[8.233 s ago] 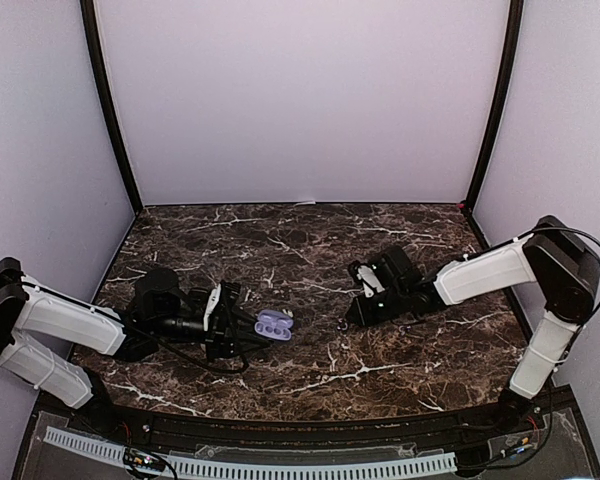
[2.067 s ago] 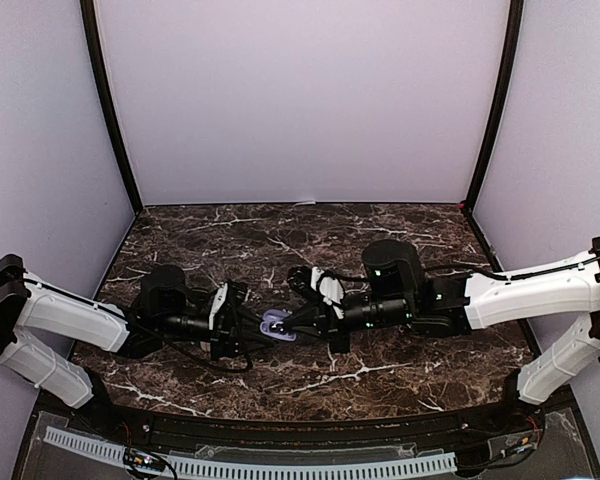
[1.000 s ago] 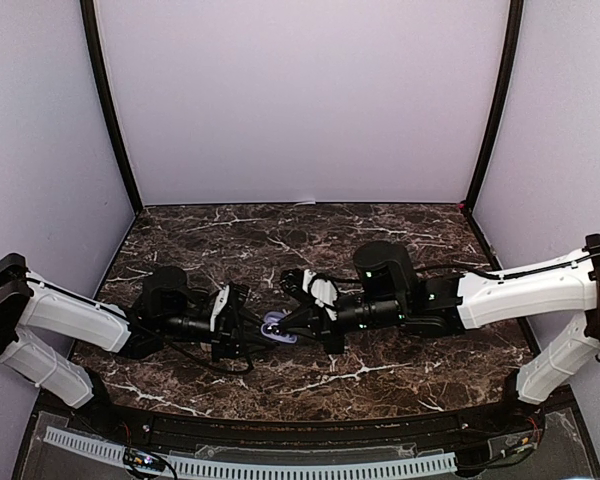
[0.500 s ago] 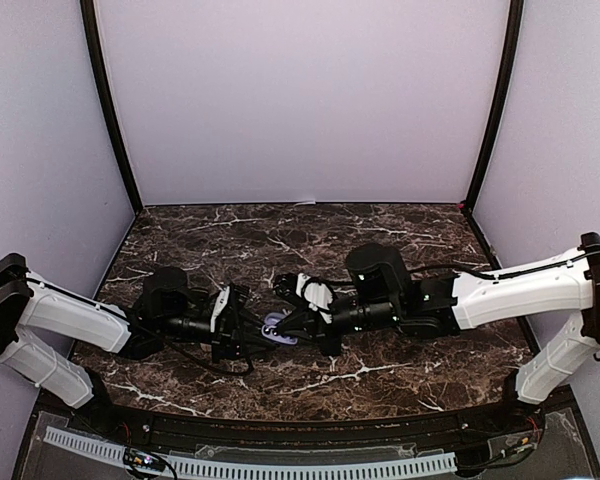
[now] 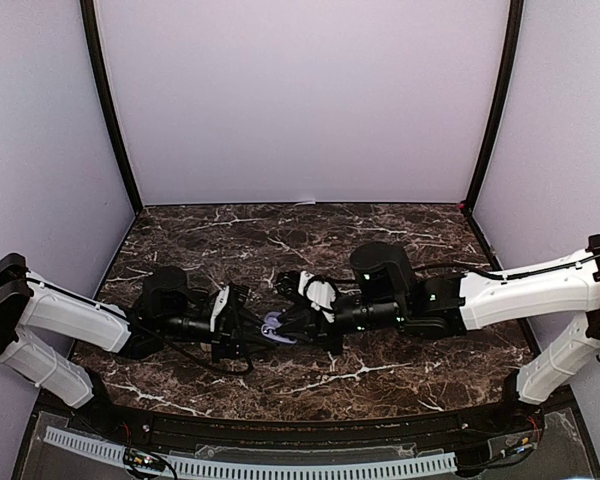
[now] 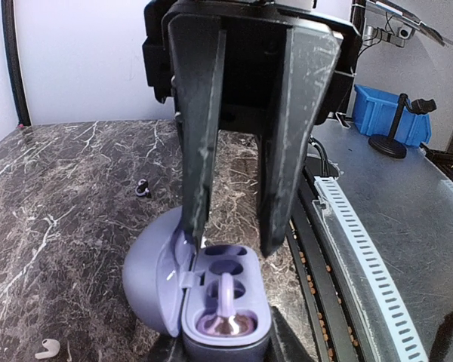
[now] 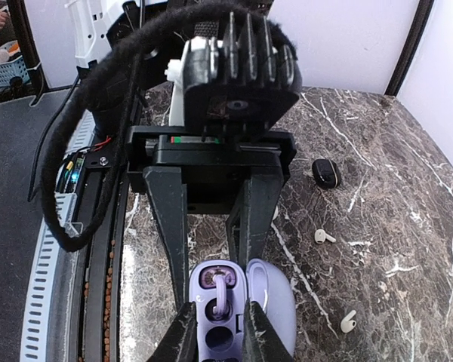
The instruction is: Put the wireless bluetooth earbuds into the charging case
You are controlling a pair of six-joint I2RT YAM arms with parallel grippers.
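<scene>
The left tool [image 5: 248, 335] is clamping the open purple case [image 6: 228, 337] in the air well above the marbled surface [image 6: 60, 196], a purple earbud [image 6: 225, 302] is sitting inside, and the right tool [image 6: 232, 240] is hovering above, fingers spread.

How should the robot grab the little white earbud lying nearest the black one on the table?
Probably from straight above, pinching the white earbud across its rounder head. It lies flat on the marble table, short stem down too, so nothing can slide under it, and the head looks thicker than the stem. The black one sits well apart, leaving room on both sides.
</scene>
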